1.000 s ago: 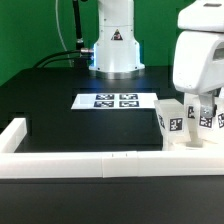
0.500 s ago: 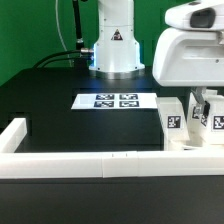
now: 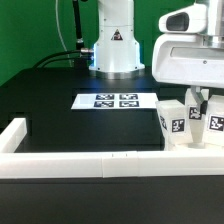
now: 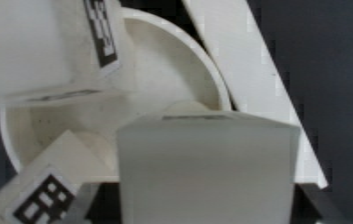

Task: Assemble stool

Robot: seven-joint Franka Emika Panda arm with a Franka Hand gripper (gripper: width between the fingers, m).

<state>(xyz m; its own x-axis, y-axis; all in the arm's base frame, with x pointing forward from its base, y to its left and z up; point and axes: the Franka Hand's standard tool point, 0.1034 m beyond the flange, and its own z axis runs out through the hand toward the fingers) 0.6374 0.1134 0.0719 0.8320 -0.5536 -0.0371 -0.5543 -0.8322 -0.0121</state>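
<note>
— Stool parts are sitting where, exactly?

— Crowding the exterior view's right edge, low on the black table (image 3: 60, 85). One white leg (image 3: 171, 122) is standing upright with a black-and-white square tag facing the camera, and a second tagged leg (image 3: 213, 123) is standing just beside it, farther toward the exterior view's right. Both are lying just behind the long white rail (image 3: 100, 163).

— And the gripper?

— The gripper (image 3: 197, 100) is hanging under the arm's big white wrist housing, reaching down between those two legs. Its fingers are partly open and most likely holding something.

— Is the wrist view helping?

— Hardly. It is showing the curved rim of the round seat (image 4: 164, 60) and a blocky white piece in front of it, all very close and blurred. A tag is showing at one corner.

— Any writing to read?

— Only patterns. The marker board (image 3: 115, 100) is lying flat mid-table, carrying four square tags. The robot base (image 3: 112, 45) is bearing a small dark triangular label, too small to read.

— And the room?

— A green wall is standing behind the table, with black cables hanging near the base.
</note>
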